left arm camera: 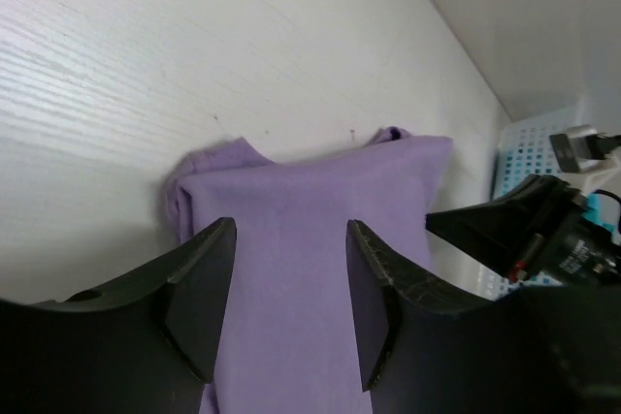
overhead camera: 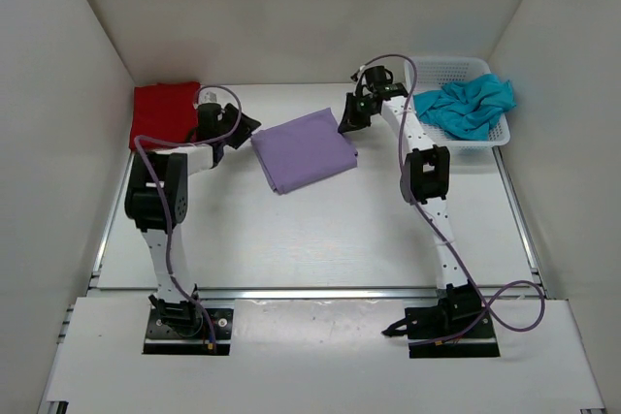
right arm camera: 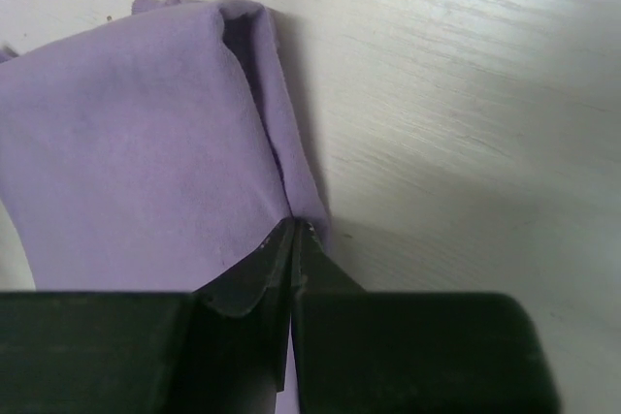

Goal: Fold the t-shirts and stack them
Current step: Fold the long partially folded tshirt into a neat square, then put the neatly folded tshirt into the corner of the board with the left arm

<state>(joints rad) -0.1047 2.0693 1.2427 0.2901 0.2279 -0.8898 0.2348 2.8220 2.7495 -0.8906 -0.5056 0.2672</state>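
Lavender shirt (overhead camera: pixel 304 150), folded: right end effector (right arm camera: pixel 292 230) clamped on edge; left end effector (left arm camera: pixel 289 232) spread, empty, should grip before stacking.

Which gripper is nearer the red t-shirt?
Left. The left gripper hovers open just right of the red t-shirt, over the left edge of the lavender t-shirt; the right gripper pinches that shirt's right edge.

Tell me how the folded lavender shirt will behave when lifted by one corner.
Likely floppy: the folded lavender cloth t-shirt lies flat with soft layered edges, so it should sag and may unfold. Probably light: its thin layers barely rise off the white table. Grippy enough, I'd guess: the right hand seems shut on its matte edge.
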